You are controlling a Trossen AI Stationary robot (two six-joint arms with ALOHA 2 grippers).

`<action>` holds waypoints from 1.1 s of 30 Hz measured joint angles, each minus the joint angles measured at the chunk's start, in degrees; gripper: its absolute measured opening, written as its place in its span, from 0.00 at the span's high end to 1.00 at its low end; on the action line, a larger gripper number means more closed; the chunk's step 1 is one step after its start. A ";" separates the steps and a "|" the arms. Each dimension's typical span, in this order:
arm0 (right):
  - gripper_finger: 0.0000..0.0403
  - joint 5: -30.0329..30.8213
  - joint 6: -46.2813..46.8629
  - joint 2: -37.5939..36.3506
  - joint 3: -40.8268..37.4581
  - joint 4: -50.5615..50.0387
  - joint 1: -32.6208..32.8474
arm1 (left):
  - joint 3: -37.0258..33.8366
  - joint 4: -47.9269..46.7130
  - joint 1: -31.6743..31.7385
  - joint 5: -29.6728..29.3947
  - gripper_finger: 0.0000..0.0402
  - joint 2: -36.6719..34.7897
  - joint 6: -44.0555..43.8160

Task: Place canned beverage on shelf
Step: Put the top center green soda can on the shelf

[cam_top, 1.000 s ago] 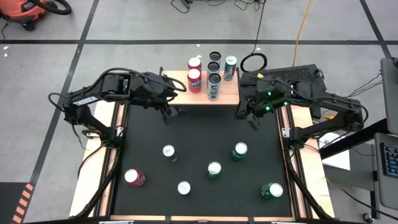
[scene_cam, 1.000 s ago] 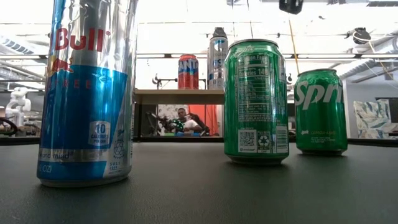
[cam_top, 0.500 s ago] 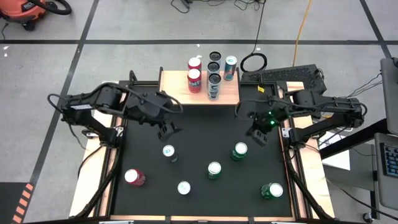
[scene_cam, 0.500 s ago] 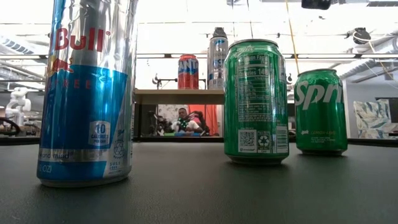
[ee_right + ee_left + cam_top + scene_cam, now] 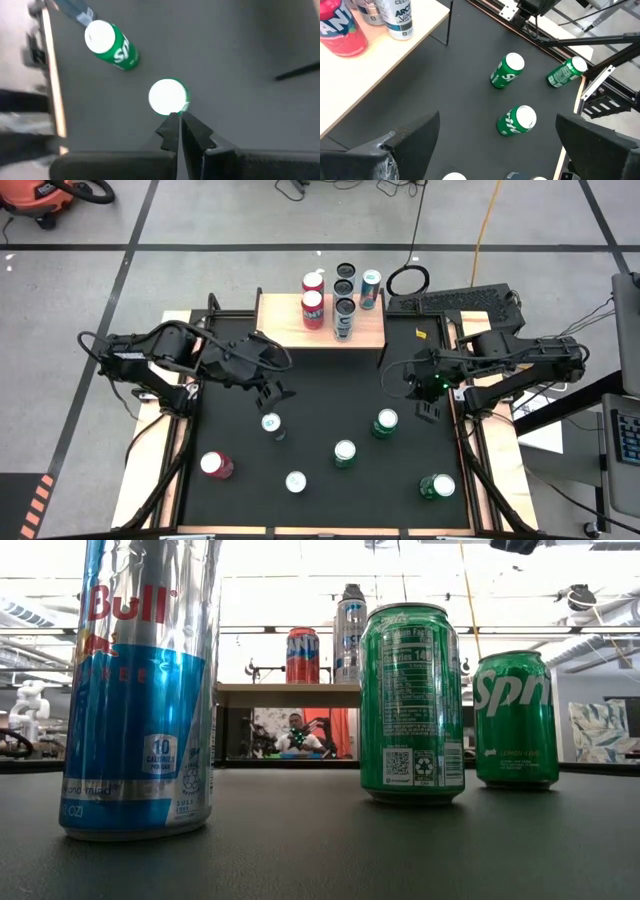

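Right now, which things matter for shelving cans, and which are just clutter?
Job:
- shelf, six cans already on it
- six cans on the black table, e.g. slim can below the open left gripper
- right gripper, shut

Clutter:
- keyboard
- cable coil

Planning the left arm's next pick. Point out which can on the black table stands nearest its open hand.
The silver-topped can, directly below the left hand in the high view. The red can and the green cans stand farther off.
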 joint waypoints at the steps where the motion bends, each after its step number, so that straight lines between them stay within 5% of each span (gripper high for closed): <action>1: 1.00 0.31 -2.25 0.00 0.00 -0.26 0.00 | 0.00 0.00 0.00 -0.13 0.01 0.22 0.00; 8: 1.00 0.31 -13.88 0.00 0.00 -1.32 -0.11 | 0.00 0.72 -0.20 1.28 0.01 2.46 7.61; 15: 1.00 0.02 -21.58 0.00 -0.03 0.61 -0.13 | 0.02 2.23 -0.17 1.29 0.01 4.35 5.10; 21: 0.94 -3.04 -18.04 0.00 -0.04 3.41 -0.13 | -0.02 2.16 0.28 1.23 0.01 5.18 4.99; 33: 0.68 0.24 -5.16 1.39 -0.04 4.07 1.15 | -0.02 2.12 0.37 0.85 0.01 5.72 10.51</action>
